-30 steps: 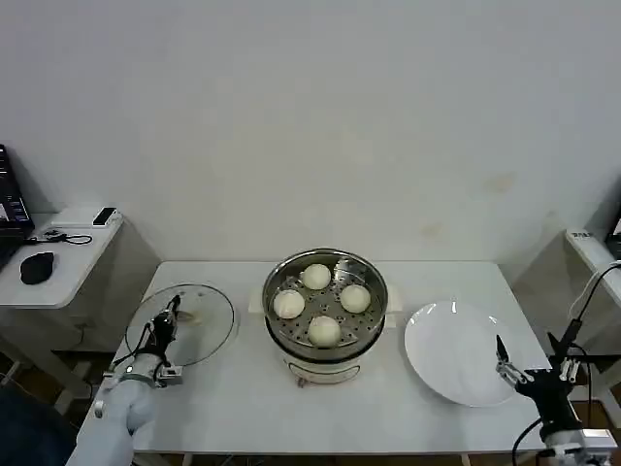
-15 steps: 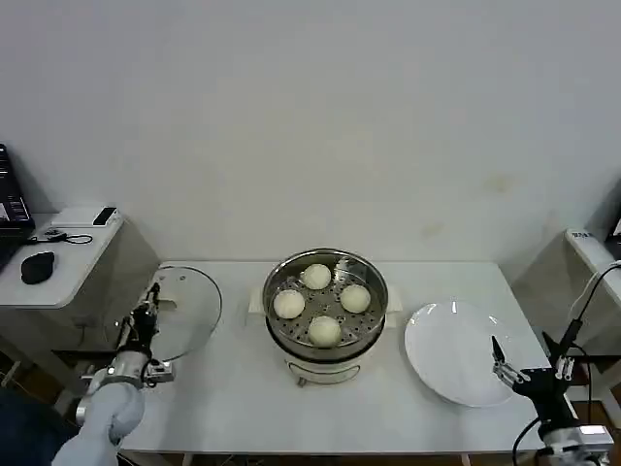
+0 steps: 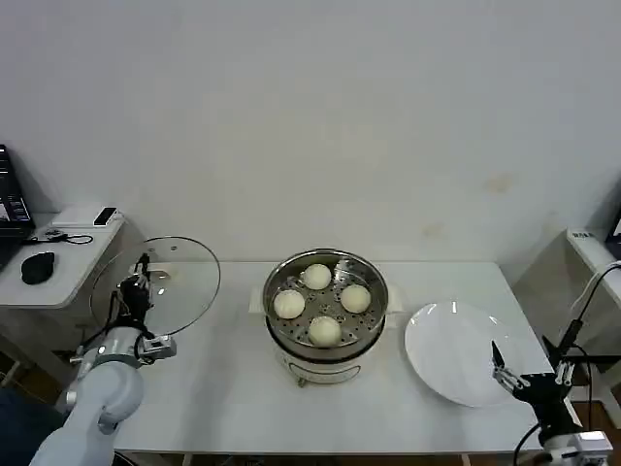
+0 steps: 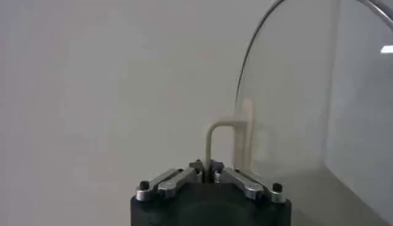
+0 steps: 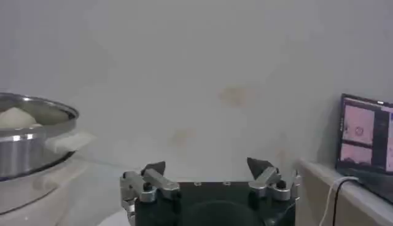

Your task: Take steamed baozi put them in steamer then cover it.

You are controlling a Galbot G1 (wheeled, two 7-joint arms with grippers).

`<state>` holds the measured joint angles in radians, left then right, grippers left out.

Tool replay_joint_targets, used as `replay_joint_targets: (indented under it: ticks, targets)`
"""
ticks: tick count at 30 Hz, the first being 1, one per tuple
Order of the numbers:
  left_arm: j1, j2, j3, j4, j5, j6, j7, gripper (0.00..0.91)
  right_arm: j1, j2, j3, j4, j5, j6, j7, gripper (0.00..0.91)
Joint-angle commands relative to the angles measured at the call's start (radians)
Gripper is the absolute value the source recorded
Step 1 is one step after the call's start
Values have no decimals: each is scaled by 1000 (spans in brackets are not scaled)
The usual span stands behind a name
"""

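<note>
At the near left corner of the white counter (image 3: 233,408), the left arm is bent upward, and the left tool (image 3: 142,267) is seen clamped on the cream-white bar handle (image 4: 216,141) of the glass cover (image 3: 160,282). The cover is held lifted and tilted nearly upright, above the counter's left edge and well apart from the steamer (image 3: 325,313). At the near right corner, the right tool (image 3: 506,372) is held well above the counter by the white plate (image 3: 456,351), its fingers (image 5: 153,168) spread apart and nothing between them. Farther back, at the counter's middle, the steel steamer is found uncovered on its white base. Four steamed baozi (image 3: 324,330) are seated inside it on the perforated tray.
</note>
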<state>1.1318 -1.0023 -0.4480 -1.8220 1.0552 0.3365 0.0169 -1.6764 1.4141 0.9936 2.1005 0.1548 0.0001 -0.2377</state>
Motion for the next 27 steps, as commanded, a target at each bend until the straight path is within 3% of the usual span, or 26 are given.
replay_joint_targets:
  ticks: [1,12,20,27]
  targets:
    - [-53,-49,191,-111,46,132,95,0,-29,10,19,8,-34,26,-3,907]
    - [-181,-179,342,-96,235,229,250,0,-36,51,-20,19,-78,27,-5,907]
    - [-256,-366,402,-41,418,255,337,0,-19,51,-39,-9,-95,39,-4,907]
    - [-255,-457,457,-15,492,271,363,0,-12,56,-76,-23,-121,44,-4,907]
